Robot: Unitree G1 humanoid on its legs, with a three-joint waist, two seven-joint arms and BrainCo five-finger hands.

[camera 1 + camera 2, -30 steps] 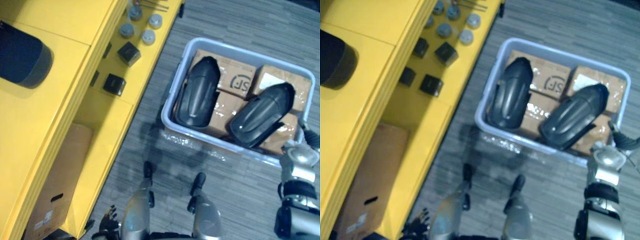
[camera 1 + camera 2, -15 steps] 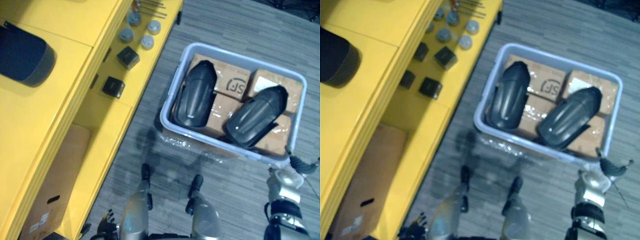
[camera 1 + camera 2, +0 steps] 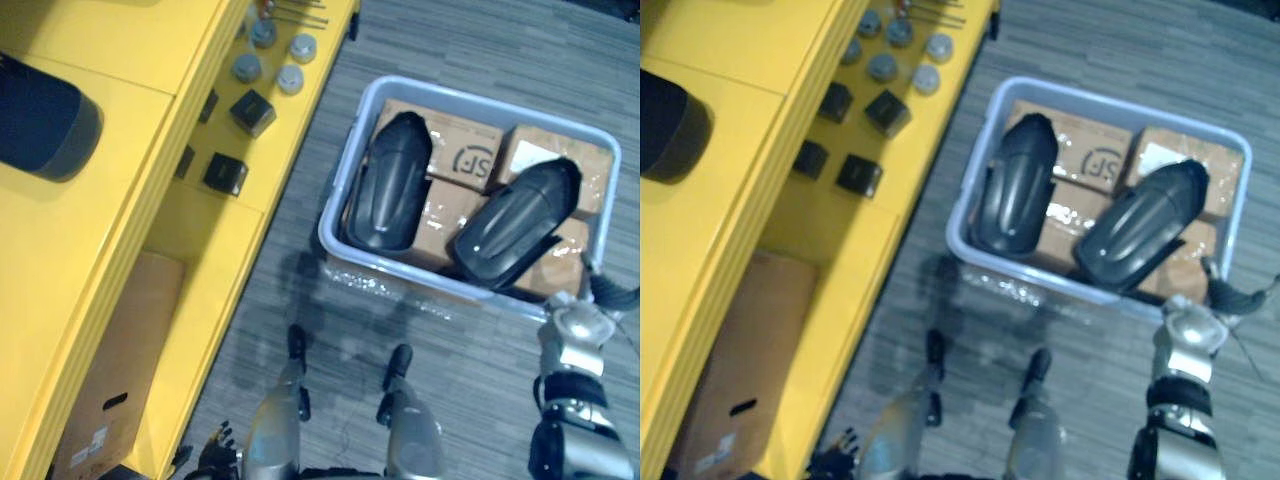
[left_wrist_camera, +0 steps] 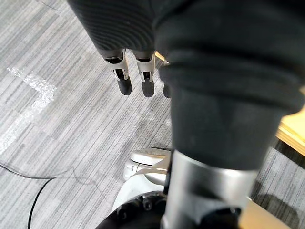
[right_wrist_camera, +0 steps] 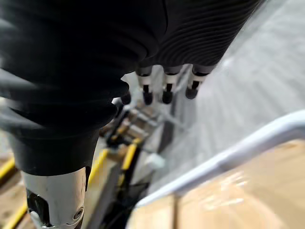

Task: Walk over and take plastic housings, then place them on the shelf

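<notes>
Two long, glossy black plastic housings are lying in a pale blue plastic bin (image 3: 480, 99) on grey carpet, resting on film-wrapped brown cardboard boxes (image 3: 465, 150). The left housing (image 3: 392, 195) is lying nearly lengthwise; the right housing (image 3: 518, 225) is angling toward the bin's far right corner. The right hand (image 5: 164, 86) is hanging just outside the near right corner, fingers straight and relaxed, holding nothing. The left hand (image 4: 122, 78) is dangling low beside the yellow metal shelf (image 3: 200, 230), fingers likewise loose and empty. Small black cubes (image 3: 252, 108) are sitting on the shelf. The housings look like stiff, light, hollow shells with smooth, probably slippery skins, so gripping across the narrower middle, fingers hooking under the edge, seems safest.
</notes>
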